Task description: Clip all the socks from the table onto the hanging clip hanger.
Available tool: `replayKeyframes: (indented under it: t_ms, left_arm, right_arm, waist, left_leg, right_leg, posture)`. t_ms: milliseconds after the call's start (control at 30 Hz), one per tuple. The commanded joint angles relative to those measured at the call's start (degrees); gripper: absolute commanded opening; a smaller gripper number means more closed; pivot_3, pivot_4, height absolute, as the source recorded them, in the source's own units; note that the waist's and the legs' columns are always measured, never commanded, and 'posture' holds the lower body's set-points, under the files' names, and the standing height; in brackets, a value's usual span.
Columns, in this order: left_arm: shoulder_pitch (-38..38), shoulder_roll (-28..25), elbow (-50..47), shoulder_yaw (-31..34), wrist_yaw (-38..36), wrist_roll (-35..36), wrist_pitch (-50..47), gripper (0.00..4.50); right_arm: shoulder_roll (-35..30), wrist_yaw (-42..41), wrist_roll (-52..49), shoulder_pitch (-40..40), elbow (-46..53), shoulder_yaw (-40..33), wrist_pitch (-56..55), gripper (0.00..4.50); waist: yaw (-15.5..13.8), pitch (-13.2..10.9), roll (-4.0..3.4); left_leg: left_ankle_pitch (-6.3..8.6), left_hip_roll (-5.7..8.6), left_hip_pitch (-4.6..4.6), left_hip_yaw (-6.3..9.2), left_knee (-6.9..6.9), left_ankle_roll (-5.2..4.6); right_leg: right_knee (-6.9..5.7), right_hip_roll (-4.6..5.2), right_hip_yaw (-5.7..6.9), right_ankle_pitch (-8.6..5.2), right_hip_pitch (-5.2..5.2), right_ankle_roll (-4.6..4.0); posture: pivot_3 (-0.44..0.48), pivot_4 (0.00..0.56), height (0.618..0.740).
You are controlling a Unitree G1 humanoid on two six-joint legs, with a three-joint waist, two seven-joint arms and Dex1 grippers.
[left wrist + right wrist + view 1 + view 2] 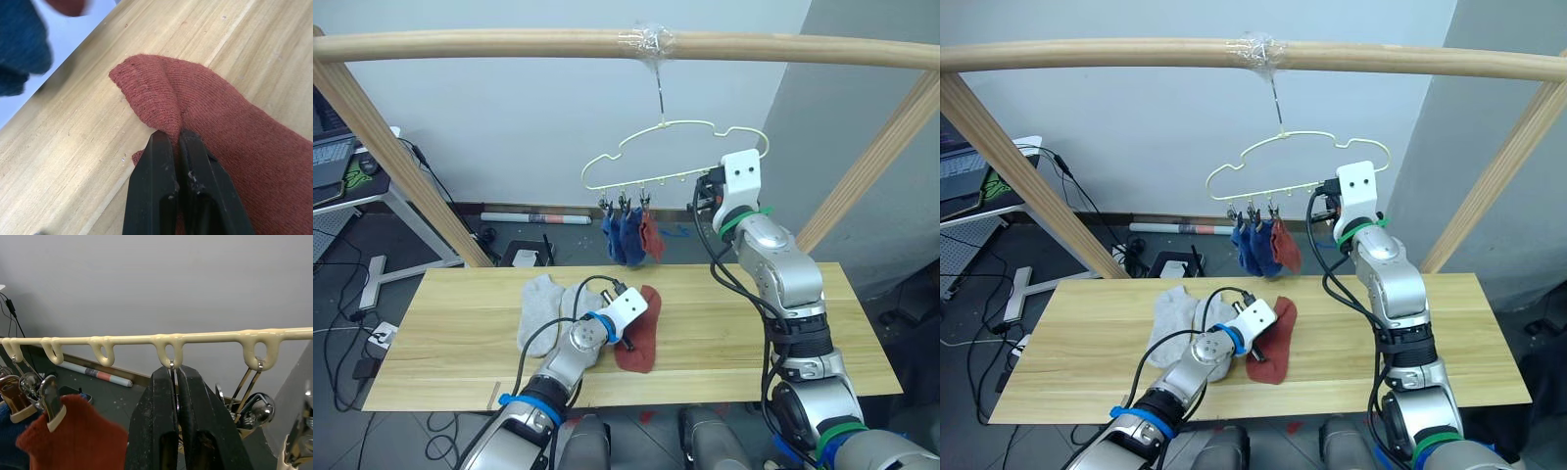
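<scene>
Your left gripper [177, 139] is clenched on a fold of the rust red sock [641, 338] lying on the surface [460, 333] below the clip hanger [675, 157]. Your right gripper [175, 377] pinches a clip [172, 369] on that hanger.

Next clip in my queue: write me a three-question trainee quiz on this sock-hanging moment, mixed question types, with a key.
1. True or false: the left gripper is shut on a fold of the rust red sock lying on the table.
2. How many socks already hang from the clip hanger? A) one B) three C) five
3. Fill in: the right gripper is shut on a ____ under the hanger's bottom bar.

Key:
1. True.
2. B: two blue socks and one hanging red sock.
3. Clip; two grey socks lie on the table.
</scene>
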State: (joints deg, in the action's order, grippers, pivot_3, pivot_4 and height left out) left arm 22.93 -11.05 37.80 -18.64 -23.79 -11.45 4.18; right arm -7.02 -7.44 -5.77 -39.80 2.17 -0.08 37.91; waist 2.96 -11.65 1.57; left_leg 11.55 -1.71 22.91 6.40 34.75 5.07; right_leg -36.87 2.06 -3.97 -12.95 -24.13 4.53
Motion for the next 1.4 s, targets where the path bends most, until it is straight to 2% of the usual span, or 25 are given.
replayKeyframes:
  t_ms: [33,133,200,333,433,533,733,1400]
  left_arm:
    - [-1.62,1.87,-4.19,3.26,-7.44,8.14,2.57,0.06]
    - [-2.88,0.63,-18.69,6.15,-18.74,19.40,-3.04,0.06]
    - [-2.89,-0.67,-25.16,7.52,-22.34,24.55,-9.44,0.06]
    - [0.20,-2.08,-34.86,12.72,-23.37,37.64,-29.95,0.06]
    - [2.30,-3.08,-38.29,14.96,-23.44,43.00,-38.31,0.06]
    - [5.66,-4.32,-39.51,16.39,-24.78,47.82,-45.54,0.06]
    - [7.91,-3.67,-38.52,16.93,-24.25,50.40,-49.21,0.06]
    - [10.94,-2.24,-34.16,17.87,-25.12,50.27,-48.36,0.06]
  right_arm:
    - [-1.96,-0.79,-1.15,-0.67,-0.56,-2.87,1.21,0.00]
    - [-4.47,-7.26,-9.92,-3.60,-0.63,-7.84,9.96,0.00]
    - [-5.85,-9.58,-14.84,-5.30,-0.50,-10.72,16.69,0.00]
    - [-7.28,-11.23,-24.62,-8.61,-0.06,-17.39,32.85,0.00]
    - [-7.06,-9.92,-28.28,-10.73,-0.36,-21.47,40.37,0.00]
    - [-4.82,-7.18,-30.90,-14.51,-1.97,-29.76,48.32,0.00]
    - [-2.11,-3.99,-31.51,-16.74,-1.59,-36.55,54.51,0.00]
    - [-1.96,3.70,-40.27,-14.59,-1.56,-38.37,54.59,0.00]
  waist:
    - [0.00,-0.02,-0.02]
    - [-0.09,-0.28,-0.11]
    - [-0.11,-0.31,-0.16]
    - [0.28,-0.35,-0.23]
    - [0.35,-0.38,-0.28]
    - [0.34,-0.42,-0.34]
    - [0.38,-0.44,-0.38]
    - [0.37,-0.45,-0.39]
  left_leg:
    - [0.00,0.00,0.03,0.00,0.00,0.00]
    - [0.00,-0.01,0.12,0.01,-0.01,0.00]
    - [0.00,0.00,0.13,0.03,-0.01,0.00]
    - [0.01,-0.01,0.06,0.04,-0.02,-0.02]
    - [0.02,0.00,0.08,0.03,-0.01,-0.05]
    - [0.05,0.00,0.11,0.04,-0.01,-0.09]
    - [0.10,0.00,0.13,0.04,-0.03,-0.18]
    - [0.13,0.00,0.14,0.04,-0.05,-0.23]
  right_leg:
    - [0.01,0.00,0.00,0.00,-0.02,0.00]
    - [0.01,0.02,0.01,-0.01,-0.07,-0.01]
    - [0.01,0.03,0.02,-0.01,-0.06,-0.02]
    - [-0.02,0.01,0.02,-0.03,-0.02,-0.05]
    - [0.00,0.01,0.02,-0.05,-0.03,-0.03]
    - [0.01,0.01,0.05,-0.07,-0.04,-0.01]
    - [0.02,0.00,0.07,-0.10,-0.08,-0.06]
    - [0.05,0.00,0.08,-0.14,-0.09,-0.08]
  posture:
    - [-0.060,0.198,0.740]
    - [-0.052,0.196,0.740]
    - [-0.047,0.195,0.740]
    - [-0.040,0.193,0.740]
    - [-0.040,0.193,0.740]
    - [-0.034,0.185,0.740]
    - [-0.038,0.175,0.740]
    - [-0.054,0.175,0.740]
